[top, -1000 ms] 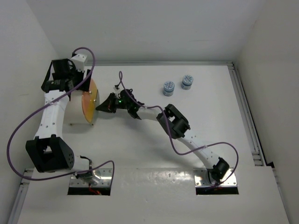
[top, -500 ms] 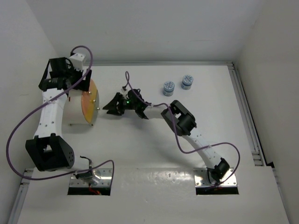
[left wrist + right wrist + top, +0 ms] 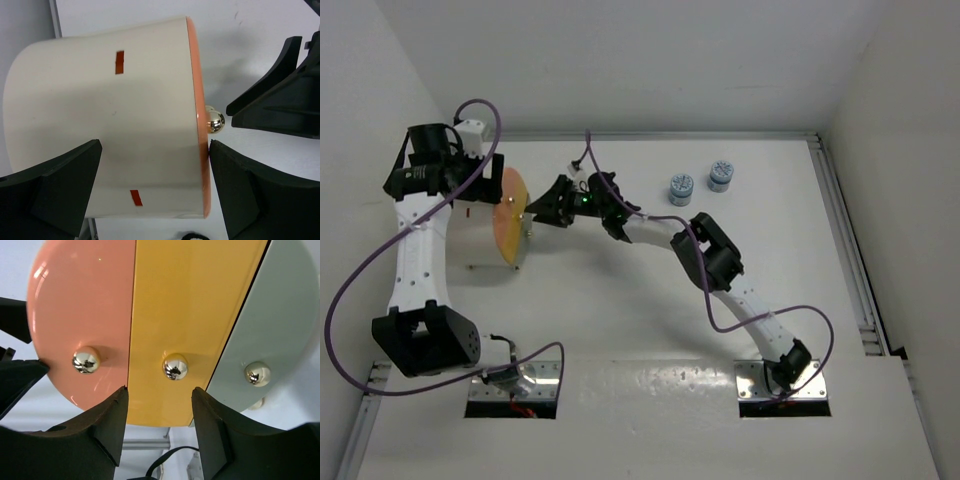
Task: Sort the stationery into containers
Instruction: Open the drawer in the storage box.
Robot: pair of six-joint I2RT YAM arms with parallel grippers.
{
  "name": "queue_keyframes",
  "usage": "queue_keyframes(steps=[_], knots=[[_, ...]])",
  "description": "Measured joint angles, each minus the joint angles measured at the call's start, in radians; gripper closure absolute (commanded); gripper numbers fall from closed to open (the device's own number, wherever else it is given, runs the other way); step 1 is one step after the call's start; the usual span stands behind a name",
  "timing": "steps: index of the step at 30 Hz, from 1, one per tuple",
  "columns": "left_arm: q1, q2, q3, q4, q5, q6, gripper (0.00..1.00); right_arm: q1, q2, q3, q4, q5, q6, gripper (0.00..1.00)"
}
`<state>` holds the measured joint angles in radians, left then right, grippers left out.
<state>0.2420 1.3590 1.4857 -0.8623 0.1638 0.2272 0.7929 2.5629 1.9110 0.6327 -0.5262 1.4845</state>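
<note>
At the left of the table (image 3: 620, 325): drum presented for a drawer pull.
The cream drum (image 3: 110, 120) lies on its side, long axis running left to right. Its three-panel face (image 3: 190, 315) is turned toward the right arm (image 3: 720, 270), presumably so it can be approached head-on. The left gripper (image 3: 155, 150) straddles the drum with fingers spread wide, gripping nothing, seemingly placed to steady it. The right gripper (image 3: 159, 392) stands partly open and empty, lined up just short of the middle knob (image 3: 174, 366). Two blue-and-white pieces (image 3: 681, 187) stand close together, toward the far edge.
</note>
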Motion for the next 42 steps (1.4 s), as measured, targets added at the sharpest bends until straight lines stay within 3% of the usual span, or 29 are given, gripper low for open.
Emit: queue_keyframes(steps=[7, 20, 24, 42], knots=[[0.0, 0.0, -0.001, -0.023, -0.025, 0.0, 0.02, 0.014, 0.015, 0.002, -0.013, 0.001, 0.0, 0.46], [0.008, -0.03, -0.009, -0.07, 0.117, 0.018, 0.07, 0.008, 0.038, 0.006, -0.013, 0.002, 0.0, 0.46], [0.008, -0.052, -0.009, -0.123, 0.13, -0.023, 0.14, 0.007, 0.038, 0.006, -0.012, 0.002, 0.001, 0.46], [0.008, -0.094, -0.037, -0.198, -0.002, -0.166, 0.15, 0.002, 0.038, 0.006, -0.005, 0.001, 0.001, 0.46]])
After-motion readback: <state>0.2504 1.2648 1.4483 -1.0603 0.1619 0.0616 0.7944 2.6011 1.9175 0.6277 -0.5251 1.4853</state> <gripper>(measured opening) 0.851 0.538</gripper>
